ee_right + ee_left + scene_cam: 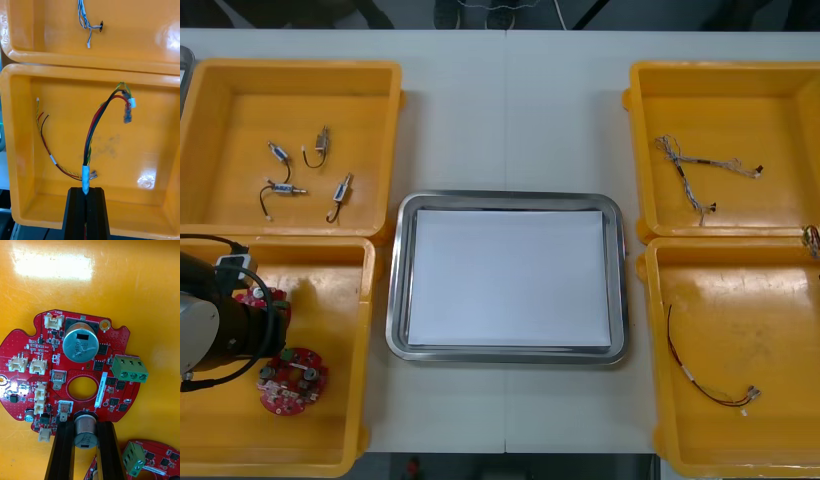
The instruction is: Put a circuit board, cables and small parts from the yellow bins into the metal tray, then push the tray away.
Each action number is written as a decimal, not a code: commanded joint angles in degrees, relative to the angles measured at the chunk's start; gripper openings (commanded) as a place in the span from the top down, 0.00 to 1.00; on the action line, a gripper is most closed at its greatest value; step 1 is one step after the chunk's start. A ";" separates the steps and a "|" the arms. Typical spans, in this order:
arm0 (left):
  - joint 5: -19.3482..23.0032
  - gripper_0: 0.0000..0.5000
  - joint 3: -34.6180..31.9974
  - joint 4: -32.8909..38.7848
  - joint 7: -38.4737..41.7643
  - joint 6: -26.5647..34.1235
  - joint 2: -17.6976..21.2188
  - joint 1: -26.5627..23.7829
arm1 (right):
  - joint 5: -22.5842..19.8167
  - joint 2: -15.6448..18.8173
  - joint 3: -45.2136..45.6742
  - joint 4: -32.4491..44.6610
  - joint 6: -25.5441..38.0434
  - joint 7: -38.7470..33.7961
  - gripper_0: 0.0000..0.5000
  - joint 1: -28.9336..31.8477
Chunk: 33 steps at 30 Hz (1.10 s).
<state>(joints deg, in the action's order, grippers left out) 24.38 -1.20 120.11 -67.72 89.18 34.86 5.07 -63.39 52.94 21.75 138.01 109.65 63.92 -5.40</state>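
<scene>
My left gripper (85, 425) is shut on a round red circuit board (71, 371), its fingers clasping a silver cylinder at the board's edge. The board lies on the floor of the near-left yellow bin (330, 300), where my left arm (225, 325) reaches in. A second board (292, 380) lies beside it. My right gripper (86, 190) is shut on the taped middle of a cable with black, red and green wires (97, 123), held up over the near-right bin (123, 150). The metal tray (505, 200), white inside, sits in the middle.
Several small metal parts (305, 175) lie in the far-left bin. A twisted blue and white cable (685, 170) lies in the far-right bin. A red and yellow cable (700, 375) rests on the near-right bin's floor. Bare table surrounds the tray.
</scene>
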 commanded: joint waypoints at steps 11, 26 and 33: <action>4.27 1.00 -5.48 4.96 -2.85 9.26 0.74 -1.20 | -0.07 3.23 -8.39 -0.11 0.35 1.65 1.00 -9.11; 13.41 1.00 -13.03 12.26 -2.68 20.82 5.22 -6.65 | -0.68 3.31 -14.71 -0.11 0.35 2.00 1.00 -13.94; 16.93 1.00 -13.39 13.22 -2.33 20.82 8.65 -7.79 | -0.77 3.23 -14.98 -0.11 0.35 2.53 1.00 -14.12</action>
<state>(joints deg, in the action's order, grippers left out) 40.20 -13.09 130.75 -67.75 109.44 39.70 -1.10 -63.69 53.99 7.29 137.60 109.79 64.20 -17.96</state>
